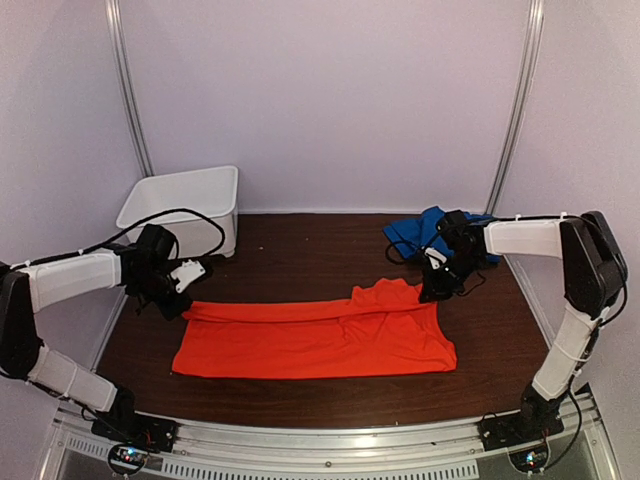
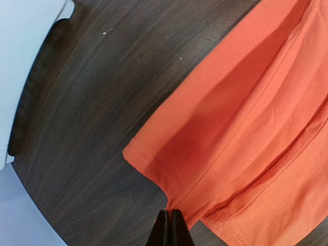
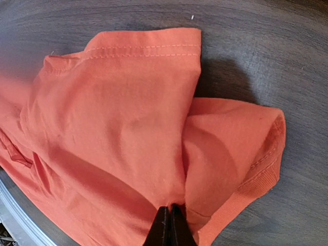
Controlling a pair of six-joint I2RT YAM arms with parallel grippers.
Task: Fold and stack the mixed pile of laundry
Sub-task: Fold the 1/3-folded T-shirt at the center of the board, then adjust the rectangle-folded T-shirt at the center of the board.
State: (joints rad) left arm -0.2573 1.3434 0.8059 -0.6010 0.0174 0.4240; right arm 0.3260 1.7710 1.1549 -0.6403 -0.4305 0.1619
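Note:
The orange-red T-shirt [image 1: 315, 340] lies folded lengthwise into a long band across the middle of the table. My left gripper [image 1: 181, 300] is shut on its far-left hem corner [image 2: 177, 205], pinching the cloth just off the wood. My right gripper [image 1: 432, 292] is shut on the shirt's right end near the collar and sleeve [image 3: 174, 197], where the fabric bunches up. The royal-blue garment [image 1: 425, 232] lies crumpled at the back right, behind the right arm.
A white plastic bin [image 1: 185, 205] stands at the back left corner, close behind the left arm. Dark wood table [image 1: 300, 255] shows between the bin and the blue garment. A metal rail [image 1: 330, 440] runs along the near edge.

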